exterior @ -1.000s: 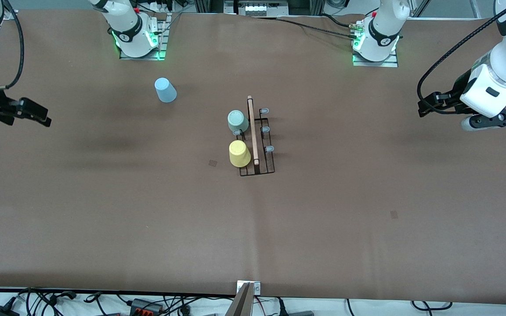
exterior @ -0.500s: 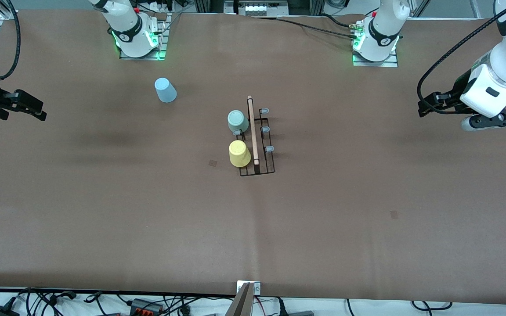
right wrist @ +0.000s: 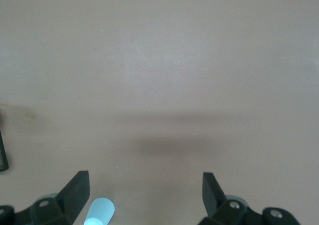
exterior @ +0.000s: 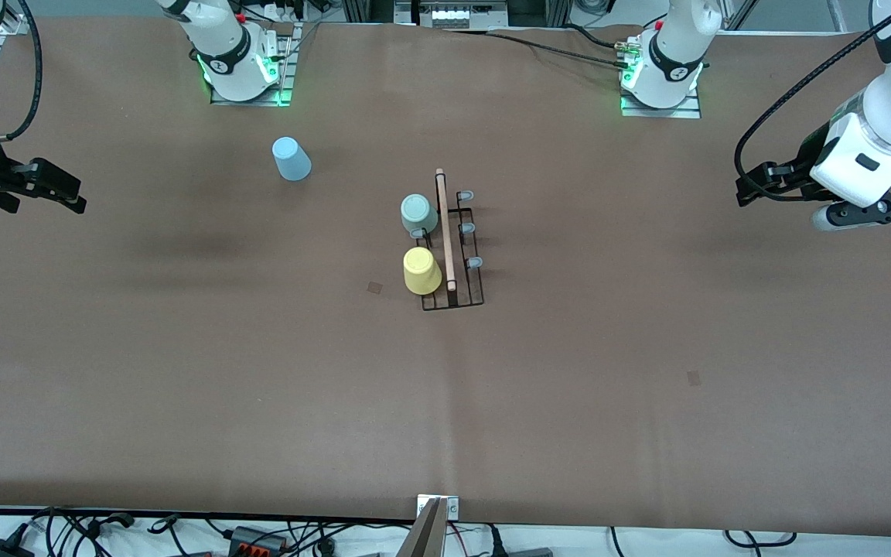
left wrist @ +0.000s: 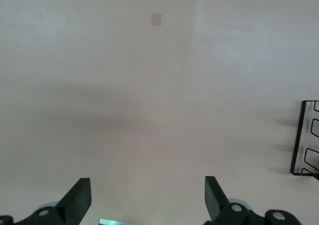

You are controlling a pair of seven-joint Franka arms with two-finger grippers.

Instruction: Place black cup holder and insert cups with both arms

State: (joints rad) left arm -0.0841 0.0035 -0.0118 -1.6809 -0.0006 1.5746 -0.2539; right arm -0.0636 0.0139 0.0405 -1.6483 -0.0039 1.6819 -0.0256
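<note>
The rack (exterior: 452, 251) sits mid-table with the green cup (exterior: 419, 214) and yellow cup (exterior: 421, 271) already on it. The blue cup (exterior: 291, 158) is loose near the right arm's base. The left gripper (left wrist: 144, 202) and right gripper (right wrist: 144, 197) are both released and empty at the table ends. A sloppy grab could tip the blue cup or bump the rack.

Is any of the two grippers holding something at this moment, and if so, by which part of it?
Nothing is held. The left gripper and the right gripper are both open and empty, each over bare table at its own end.
</note>
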